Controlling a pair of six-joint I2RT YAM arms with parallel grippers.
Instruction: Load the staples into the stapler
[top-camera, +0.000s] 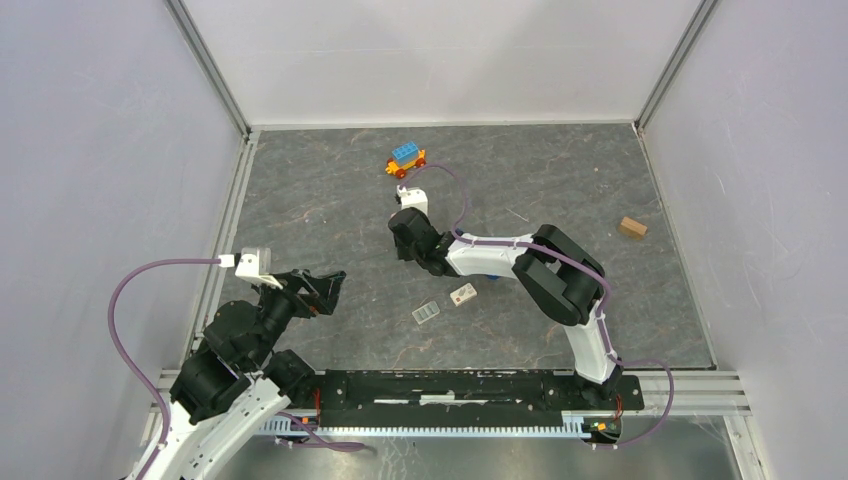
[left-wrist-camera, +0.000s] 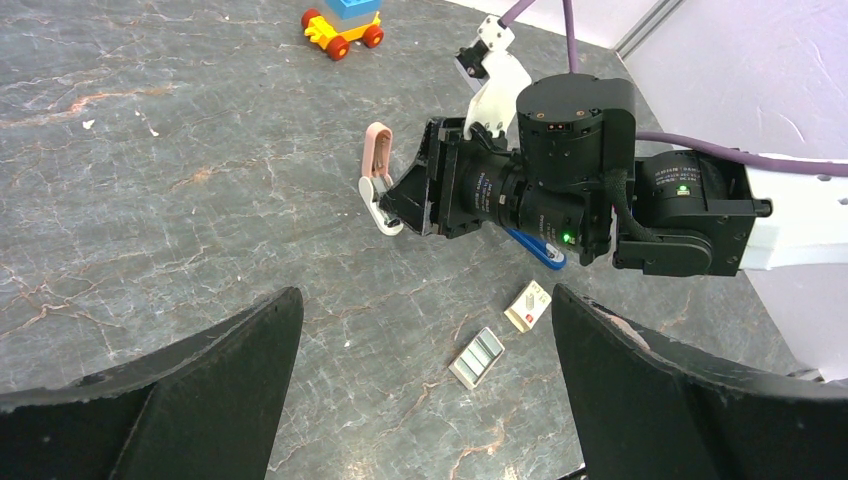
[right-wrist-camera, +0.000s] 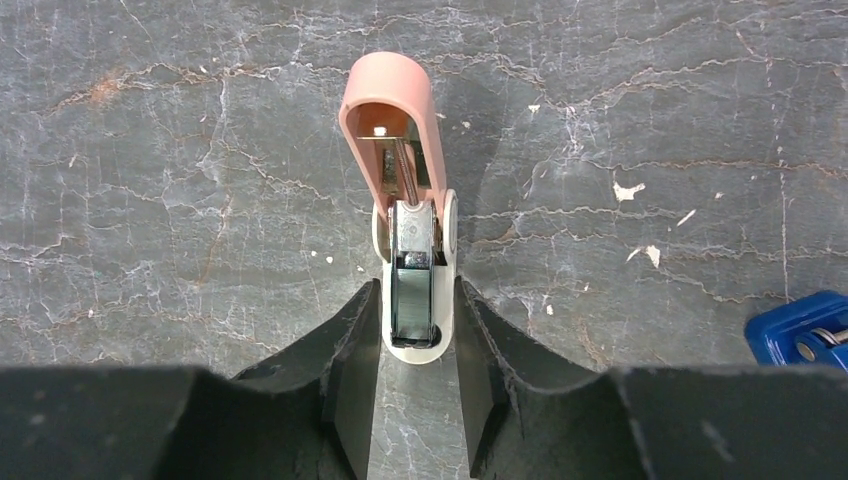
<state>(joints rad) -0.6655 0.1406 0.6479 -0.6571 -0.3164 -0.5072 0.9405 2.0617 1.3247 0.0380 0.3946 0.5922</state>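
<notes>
Glossy blue plastic stapler (right-wrist-camera: 788, 326); matt, perhaps stone tabletop (right-wrist-camera: 150, 200)

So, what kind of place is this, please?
Most likely a robot test cell in a lab: plain white walls on metal posts enclose a grey table, a left arm and a right arm stand at its near edge, and a toy car lies on it.

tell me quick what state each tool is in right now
left tool: open, holding nothing
right tool: partly open around the pink stapler, at its white base
</notes>
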